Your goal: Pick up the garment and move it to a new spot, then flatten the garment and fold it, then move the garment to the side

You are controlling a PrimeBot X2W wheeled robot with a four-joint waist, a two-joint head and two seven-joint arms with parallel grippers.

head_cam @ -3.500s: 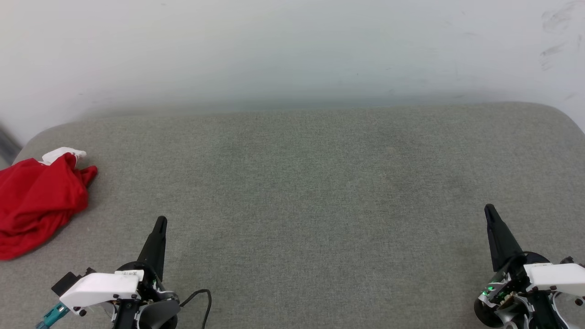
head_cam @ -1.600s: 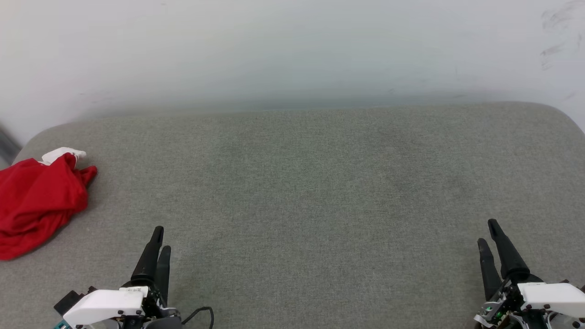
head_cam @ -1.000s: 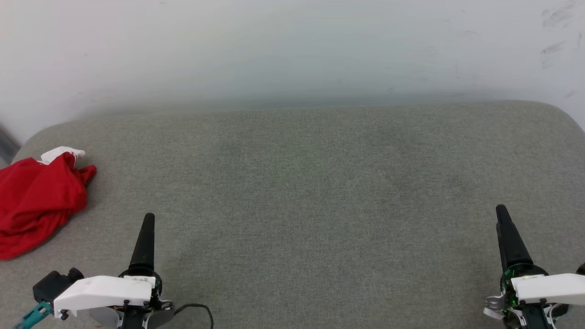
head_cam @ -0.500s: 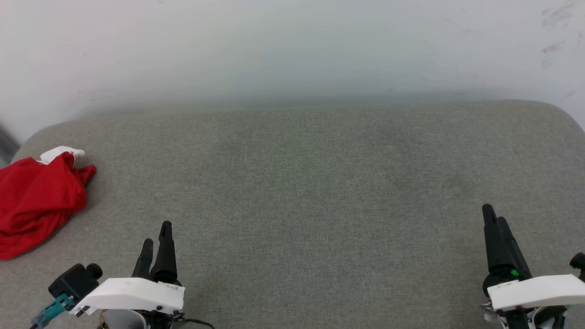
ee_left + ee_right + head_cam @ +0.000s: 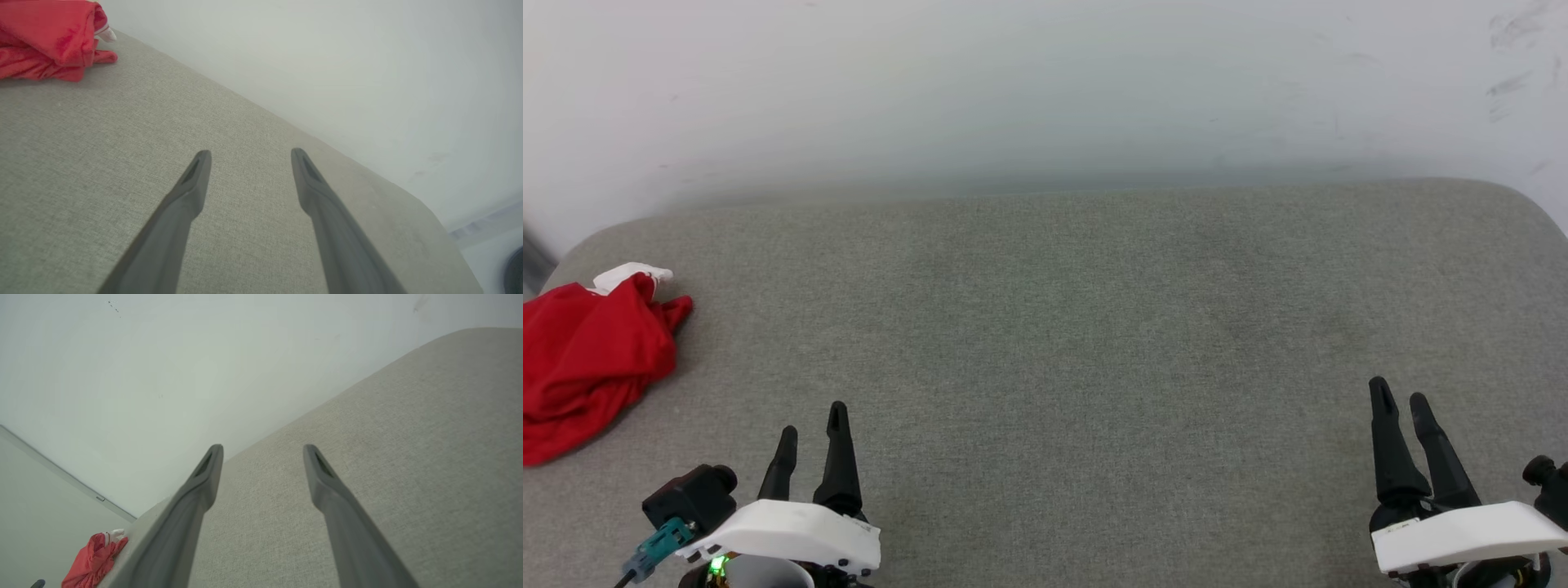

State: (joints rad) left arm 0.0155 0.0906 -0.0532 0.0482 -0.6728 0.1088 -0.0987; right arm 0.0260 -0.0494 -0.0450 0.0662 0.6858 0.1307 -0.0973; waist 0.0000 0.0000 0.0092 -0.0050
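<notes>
L gripper [image 5: 812, 420] at near edge of the grey padded surface [image 5: 1078, 327], left of centre; fingers spread wide, nothing betw. them; the tips are well clear of the fabric. R gripper [image 5: 1398, 392] by the near-right corner; likewise wide apart and empty. Both point toward the far edge.

Garment [image 5: 592, 359]: crumpled red heap w/ a scrap of white sleeve at its far end; lies at the left edge, approx. mid-depth; part runs past the head view's left border, so overhang can't be judged. Well apart from L gripper; farther again from R.

Progress (judgement): nothing done; garment not picked up, bunched, no fold visible. Left to do: pick, relocate, flatten, fold, set aside, i.e. the whole task. Step in hand is prob. the approach, L arm being the nearer.

Room: surface betw. the grippers and the far edge is bare; the broad centre looks the obvious spot to lay the garment flat. Far corners are rounded; far edge meets a pale wall [image 5: 1045, 90] directly, so little slack beyond it. Garment sits close to the left edge; a pull outward could slide it off, so draw it inward, toward centre.
</notes>
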